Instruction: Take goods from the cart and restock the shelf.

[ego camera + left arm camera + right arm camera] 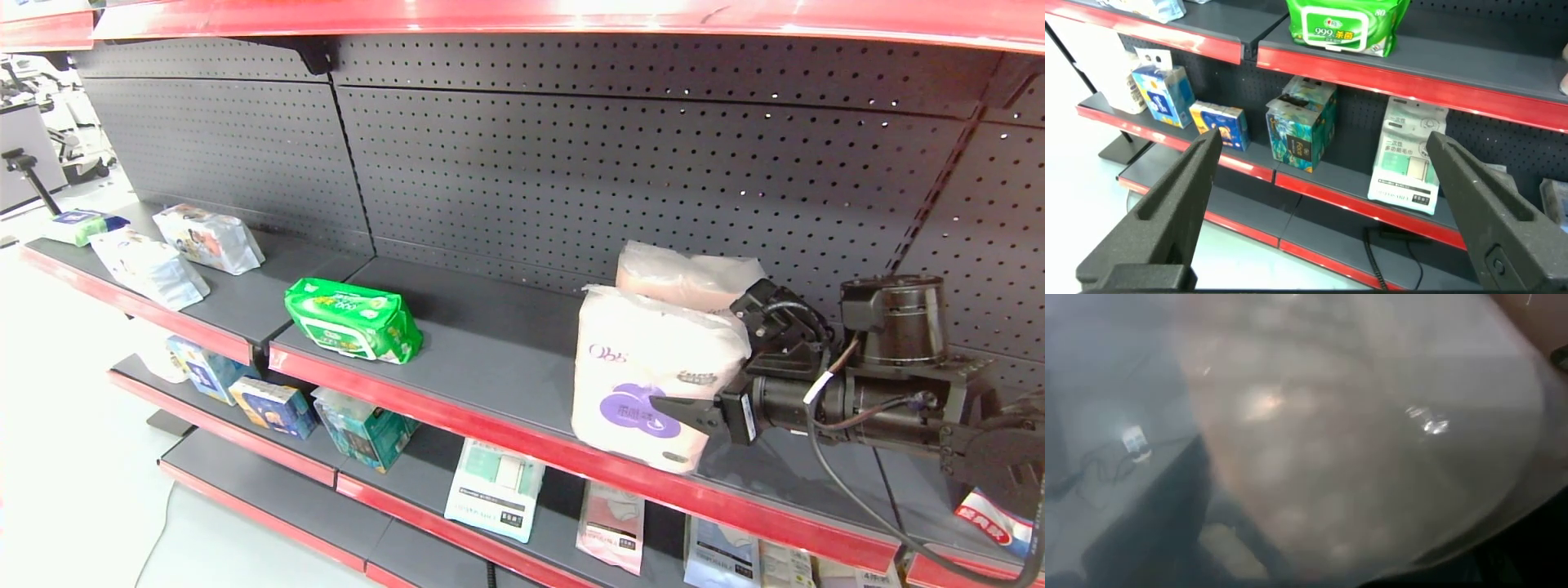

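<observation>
Middle shelf (490, 359): a white tissue pack (645, 359) with a purple label stands upright at the front edge. A pink pack (686, 273) lies touching it at 12 o'clock, against the pegboard back panel (571, 163).

Right claw (702, 392): positioned at the white tissue pack's 3 o'clock side, in contact with its front face. Grip state cannot be told, as the pack hides part of the claw.

A green wipes pack (351, 320) lies well apart at 9 o'clock of the white tissue pack, near the front edge.

Left claw (1323, 139): spread wide, holding nothing, facing the lower shelf (1315, 184). There, a teal box (1302, 122) stands between a blue box (1221, 122) and a white-and-green packet (1409, 155).
</observation>
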`<state>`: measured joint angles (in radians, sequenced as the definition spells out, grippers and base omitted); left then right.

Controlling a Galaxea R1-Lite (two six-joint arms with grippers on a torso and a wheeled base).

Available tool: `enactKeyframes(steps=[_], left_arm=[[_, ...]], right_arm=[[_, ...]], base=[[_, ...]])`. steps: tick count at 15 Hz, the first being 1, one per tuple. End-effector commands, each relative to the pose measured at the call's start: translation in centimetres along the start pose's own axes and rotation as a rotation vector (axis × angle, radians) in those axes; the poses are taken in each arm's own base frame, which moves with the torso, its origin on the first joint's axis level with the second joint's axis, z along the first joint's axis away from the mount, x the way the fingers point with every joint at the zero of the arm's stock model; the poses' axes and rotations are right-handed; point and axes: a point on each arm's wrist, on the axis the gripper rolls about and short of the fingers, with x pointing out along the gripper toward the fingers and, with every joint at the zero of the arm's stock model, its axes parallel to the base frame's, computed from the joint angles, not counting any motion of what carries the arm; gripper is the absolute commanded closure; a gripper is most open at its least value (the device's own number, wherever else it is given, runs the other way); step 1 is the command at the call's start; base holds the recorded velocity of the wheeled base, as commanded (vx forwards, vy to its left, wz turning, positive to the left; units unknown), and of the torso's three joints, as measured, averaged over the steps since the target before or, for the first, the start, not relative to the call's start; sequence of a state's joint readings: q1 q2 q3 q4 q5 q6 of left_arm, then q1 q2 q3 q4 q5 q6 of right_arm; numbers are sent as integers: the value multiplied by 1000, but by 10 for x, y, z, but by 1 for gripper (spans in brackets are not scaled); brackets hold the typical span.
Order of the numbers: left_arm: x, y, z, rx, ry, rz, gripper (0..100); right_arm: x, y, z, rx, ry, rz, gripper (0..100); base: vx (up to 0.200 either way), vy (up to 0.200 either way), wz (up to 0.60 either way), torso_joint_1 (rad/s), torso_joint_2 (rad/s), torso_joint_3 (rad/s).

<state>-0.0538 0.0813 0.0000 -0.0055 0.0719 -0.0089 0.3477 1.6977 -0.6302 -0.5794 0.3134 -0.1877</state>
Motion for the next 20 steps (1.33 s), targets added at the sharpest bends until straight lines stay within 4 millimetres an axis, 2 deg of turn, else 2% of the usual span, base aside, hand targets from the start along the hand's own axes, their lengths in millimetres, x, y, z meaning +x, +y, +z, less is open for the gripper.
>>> enactKeyframes(steps=[1,4,12,20], left_arm=[[0,0,0,0,1,0,0],[0,0,0,0,1,0,0],[0,0,0,0,1,0,0],[0,0,0,0,2,0,0]], right_arm=[[0,0,1,-3,-7,-3,0],[-2,-1,1,0,-10,-8,0],[-29,-14,6,42,-67,-59,0],[-54,-12,-1,51,-86,-89,0]], base=[[0,0,0,0,0,0],[0,0,0,0,0,0],[0,0,0,0,0,0],[0,0,0,0,0,0]])
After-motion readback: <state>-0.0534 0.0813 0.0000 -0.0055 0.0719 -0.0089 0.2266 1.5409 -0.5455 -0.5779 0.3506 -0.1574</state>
